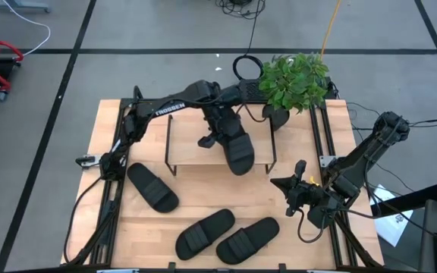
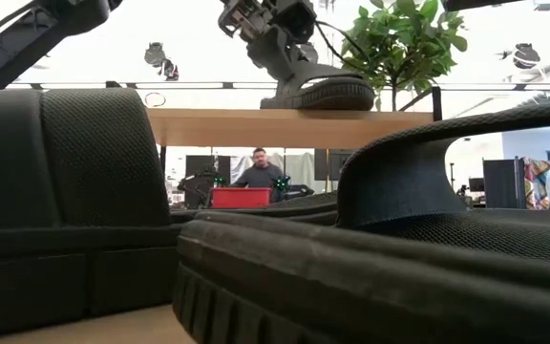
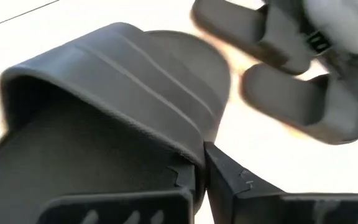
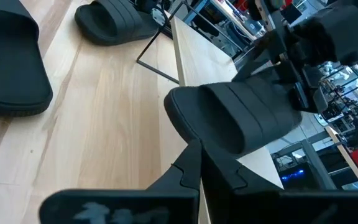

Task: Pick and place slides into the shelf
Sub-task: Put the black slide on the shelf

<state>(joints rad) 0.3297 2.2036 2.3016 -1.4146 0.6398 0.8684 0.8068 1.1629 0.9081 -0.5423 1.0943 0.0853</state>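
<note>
The wooden table (image 1: 203, 193) carries everything. Toward its twelve o'clock edge stands the shelf (image 1: 196, 152), a light plank on thin black wire legs. Over it reaches the left arm, with white lettering reading "TROSSEN" along its link. The left gripper (image 1: 217, 135) sits at the shelf's middle, its fingers nearly together, pinched on the strap edge of one slide (image 1: 240, 152), which lies on the plank top with its far end overhanging the front edge. The right gripper (image 1: 298, 184) waits at the table's three o'clock side, fingers together, holding nothing.

There are four slides in all: the one on the shelf and three on the tabletop, one (image 1: 152, 186) at about nine o'clock, and a pair (image 1: 205, 232) (image 1: 248, 240) lying side by side at six o'clock. One potted green plant (image 1: 294, 80) stands at one o'clock.
</note>
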